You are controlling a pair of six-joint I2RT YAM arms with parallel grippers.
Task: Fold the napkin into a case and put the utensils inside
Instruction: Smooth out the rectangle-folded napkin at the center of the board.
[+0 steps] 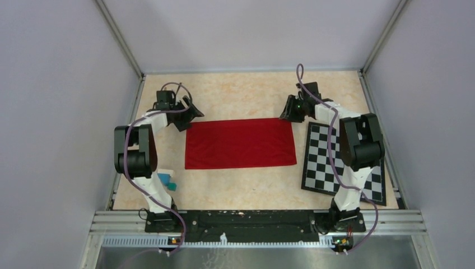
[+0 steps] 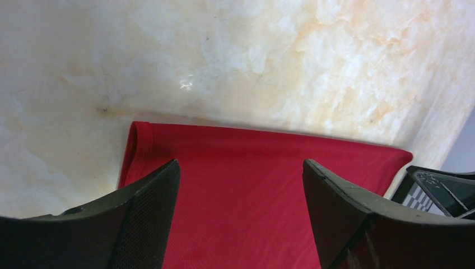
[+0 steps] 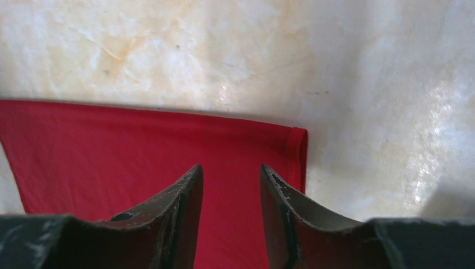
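Napkin (image 1: 240, 143): red, likely limp, light; pinch its far corners. Left fingers (image 2: 140, 224) wide, empty; right fingers (image 3: 168, 224) narrowly parted, empty.

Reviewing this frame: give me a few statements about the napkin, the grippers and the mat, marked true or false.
1. The red napkin lies flat on the table as a wide rectangle. True.
2. The left gripper is clamped on a corner of the napkin. False: its jaws stand wide apart over the far left corner, with nothing between them.
3. The chequered mat lies to the right of the napkin. True.
4. Two spoons rest on the napkin. False: nothing lies on the cloth, and no spoon shows in any view.
5. The right gripper is at the napkin's far right corner, jaws apart. True.
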